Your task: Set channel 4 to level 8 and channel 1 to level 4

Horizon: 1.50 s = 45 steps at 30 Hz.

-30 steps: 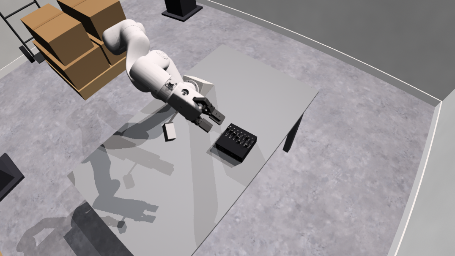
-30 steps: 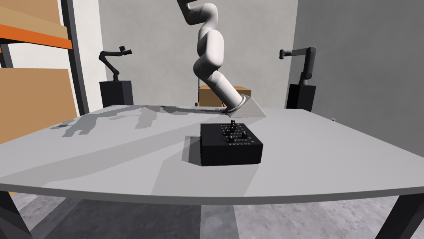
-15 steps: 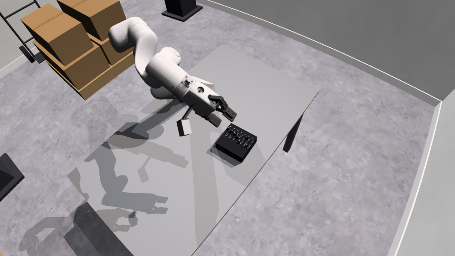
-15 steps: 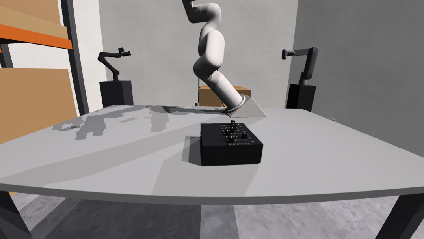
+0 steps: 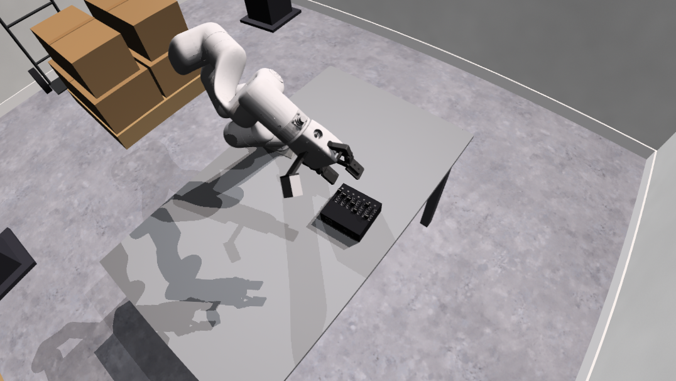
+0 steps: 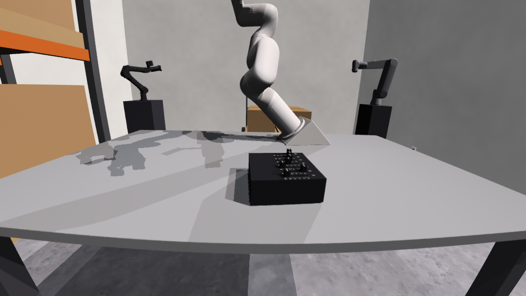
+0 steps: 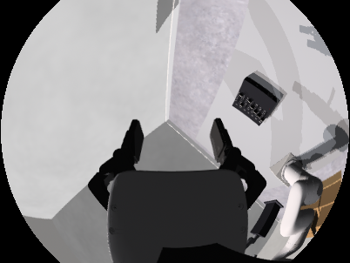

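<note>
- The lighting desk, a black box with a row of faders on its top face, is seen standing flat on the grey table, nearer the table's edge than its middle and close to one dark table leg.
- The gripper is held spread wide and grasps nothing; it is seen in the air above the table, just short of the desk's rear edge and apart from it.
- In the wrist view both dark fingers are shown wide apart with mostly wall and floor between them (the desk appears off to the upper right there, outside the gap).
- The white arm is bent over the table from its base mount, which lies behind the desk in the exterior view.
- A small pale block on a dark stalk is carried off the wrist, beside the gripper and above the table.
- Nothing is seen lying on the table between gripper and desk; only shadows of the arm are cast across the surface.
- The fader caps are too small for their levels to be read.
- Cardboard boxes are stacked on the floor behind the arm.
- Two dark arms on black pedestals are stood beyond the table's far edge, well apart from the desk.
- An orange-beamed shelf rack is seen at the left of the exterior view.
</note>
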Tool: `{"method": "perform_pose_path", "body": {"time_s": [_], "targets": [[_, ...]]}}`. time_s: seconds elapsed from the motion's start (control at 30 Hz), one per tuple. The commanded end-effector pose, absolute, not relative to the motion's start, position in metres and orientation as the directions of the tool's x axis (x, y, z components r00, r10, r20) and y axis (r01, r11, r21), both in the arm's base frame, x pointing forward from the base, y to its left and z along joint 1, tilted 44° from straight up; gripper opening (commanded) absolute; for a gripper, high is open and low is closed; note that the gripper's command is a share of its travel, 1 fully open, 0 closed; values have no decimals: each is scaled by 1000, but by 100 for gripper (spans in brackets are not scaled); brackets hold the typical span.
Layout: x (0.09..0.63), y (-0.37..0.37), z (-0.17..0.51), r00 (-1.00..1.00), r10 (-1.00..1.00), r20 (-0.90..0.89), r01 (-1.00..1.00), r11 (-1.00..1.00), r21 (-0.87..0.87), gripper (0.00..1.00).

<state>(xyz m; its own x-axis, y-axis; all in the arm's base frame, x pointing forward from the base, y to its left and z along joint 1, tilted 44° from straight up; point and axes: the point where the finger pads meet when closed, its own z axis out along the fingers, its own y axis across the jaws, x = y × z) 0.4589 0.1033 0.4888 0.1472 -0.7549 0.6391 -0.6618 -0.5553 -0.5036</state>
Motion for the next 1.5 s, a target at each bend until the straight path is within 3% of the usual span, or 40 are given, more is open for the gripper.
{"method": "perform_pose_path", "body": {"time_s": [0.0, 0.03, 0.07, 0.47, 0.5, 1.33, 1.4, 1.47], "targets": [[459, 105, 489, 148, -754, 640, -661, -557, -503, 100], [459, 105, 489, 148, -754, 640, -661, -557, -503, 100], [461, 104, 441, 138, -764, 630, -742, -501, -445, 100], [461, 104, 441, 138, -764, 630, -742, -501, -445, 100], [459, 97, 396, 118, -771, 626, -813, -436, -385, 100], [455, 87, 356, 89, -774, 626, -871, -365, -327, 100], [441, 63, 293, 25, -768, 640, -948, -223, -229, 100], [441, 63, 293, 25, -768, 640, -948, -223, -229, 100]]}}
